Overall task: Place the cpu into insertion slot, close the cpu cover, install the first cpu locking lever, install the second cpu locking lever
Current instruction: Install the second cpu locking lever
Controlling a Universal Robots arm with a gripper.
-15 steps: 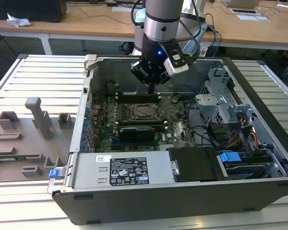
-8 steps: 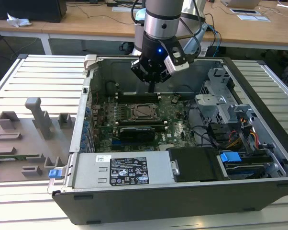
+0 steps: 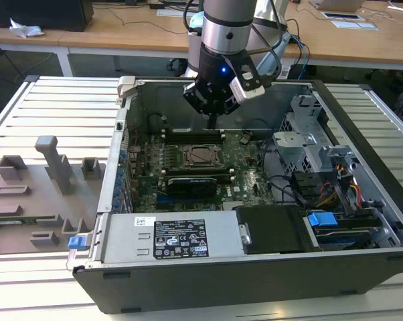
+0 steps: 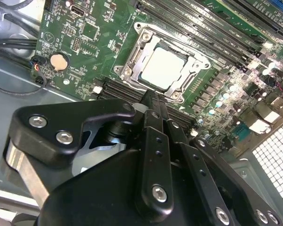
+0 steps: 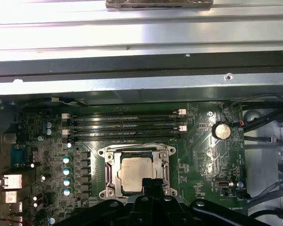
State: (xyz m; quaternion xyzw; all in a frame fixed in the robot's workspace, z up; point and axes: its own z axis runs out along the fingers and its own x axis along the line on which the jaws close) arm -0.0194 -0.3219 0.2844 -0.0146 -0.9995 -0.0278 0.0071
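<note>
The hand (image 4: 153,101), fingers pressed together and holding nothing, hovers just beside the insertion slot (image 4: 166,66), where the cpu (image 4: 164,69) sits framed by the cpu cover (image 4: 191,59).

Even, diffuse room light fills the exterior view; the open computer case (image 3: 208,194) is darker inside, and the gripper (image 3: 212,122) throws only a soft shadow onto the board beneath it. In the second wrist view the cpu (image 4: 164,68) just beyond the fingertips glares almost white, while the black gripper (image 4: 153,101) body close to the lens is in sharp focus. In the first wrist view the slatted table (image 5: 141,42) far beyond the fingers shines in bright streaks, and the cpu (image 5: 137,174) looks warm and slightly blurred.
</note>
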